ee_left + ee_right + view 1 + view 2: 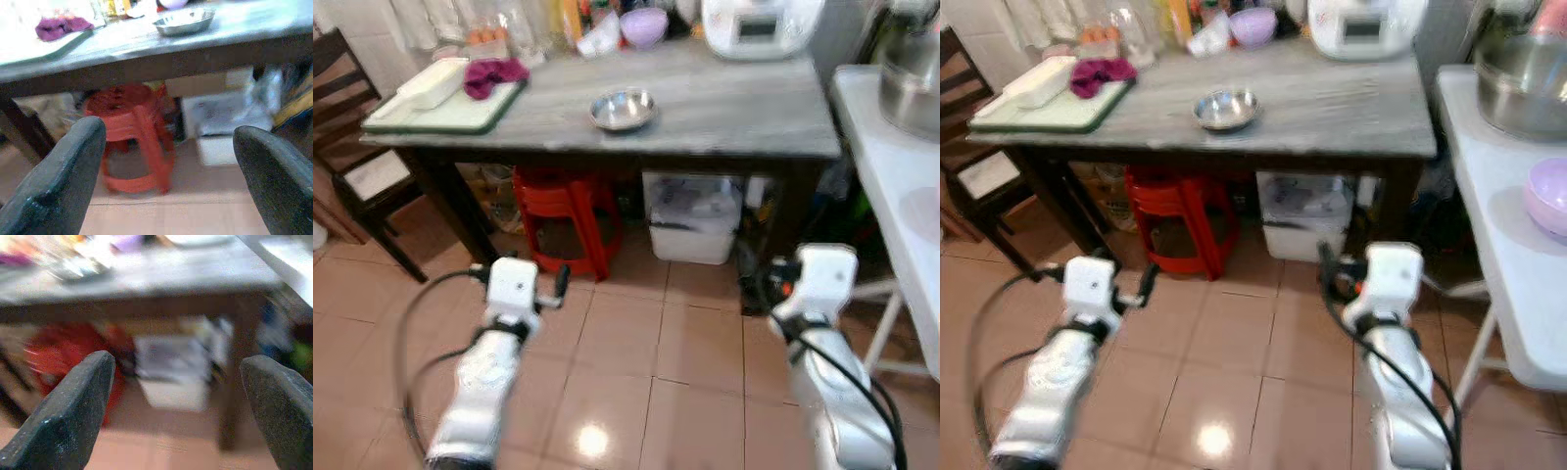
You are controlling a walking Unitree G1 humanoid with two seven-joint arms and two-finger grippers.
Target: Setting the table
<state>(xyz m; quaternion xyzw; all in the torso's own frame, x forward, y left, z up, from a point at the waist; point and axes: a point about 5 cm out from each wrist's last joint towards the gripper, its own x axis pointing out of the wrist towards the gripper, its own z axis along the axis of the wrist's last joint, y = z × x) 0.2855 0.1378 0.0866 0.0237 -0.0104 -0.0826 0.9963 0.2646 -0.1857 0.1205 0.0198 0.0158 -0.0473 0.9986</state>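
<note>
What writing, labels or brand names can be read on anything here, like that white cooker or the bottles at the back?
None can be read.
White cooker: a dark panel on its front, too blurred to read.
Bottles at the back of the table: coloured labels, too small and blurred to read.
White box under the table: a dark marking, not legible.

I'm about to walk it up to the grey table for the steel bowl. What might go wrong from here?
1. The steel bowl sits well back from the near edge of the table, so the arms, now held just above table height, must not dip or they may strike that edge.
2. The white side table crowds the right gripper; a wide swing may clip it or the lilac bowl.
3. The red stool under the table may block the feet.
</note>
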